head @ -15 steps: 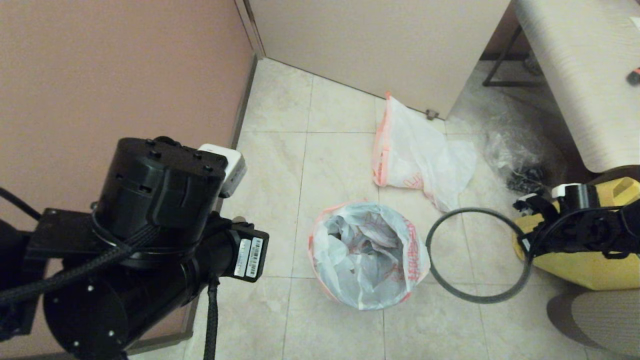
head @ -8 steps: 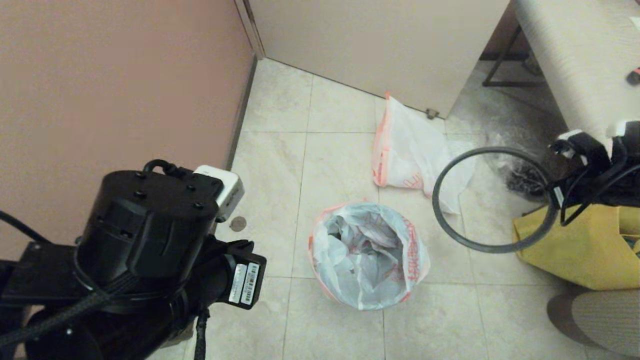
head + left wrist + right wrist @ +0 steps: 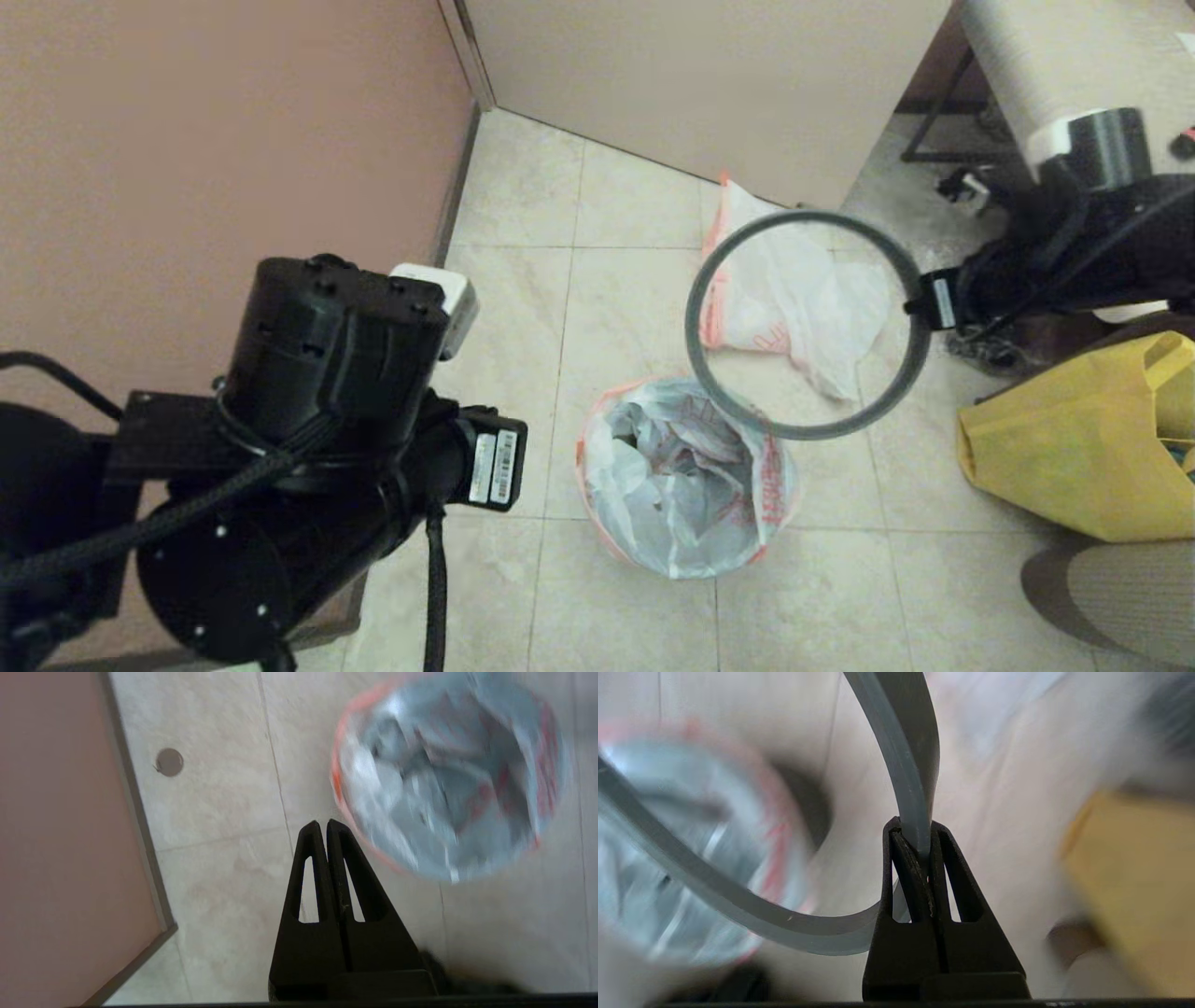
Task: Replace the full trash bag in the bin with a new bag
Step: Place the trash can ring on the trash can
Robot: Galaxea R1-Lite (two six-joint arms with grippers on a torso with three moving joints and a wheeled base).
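Note:
A thin white bag (image 3: pixel 686 476) with an orange-red hem and red print lines the bin, its hem folded over the rim; the bin's black wall is hidden under it. The same bag (image 3: pixel 448 779) shows in the left wrist view. A like bag (image 3: pixel 794 299) lies on the tiles by the door. I cannot tell which one is the full trash bag. My right gripper (image 3: pixel 920 303) is shut on the dark grey ring (image 3: pixel 803 431), held in the air above the bin's far right edge; the grip (image 3: pixel 915 830) on the ring (image 3: pixel 906 765) is plain. My left gripper (image 3: pixel 323 823) is shut and empty, above the tiles left of the bin.
A yellow cloth tote (image 3: pixel 1074 448) stands at the right, with a clear wrinkly bag of dark contents (image 3: pixel 980 353) behind my right arm. A table (image 3: pixel 1027 56) is at the back right, a pink wall (image 3: pixel 187 140) on the left, a door (image 3: pixel 700 75) behind. A round floor cap (image 3: pixel 169 761) sits near the wall.
My right gripper has carried the ring up from low beside the tote and leftward, to above the floor bag and the bin's edge. The left arm has shifted slightly.

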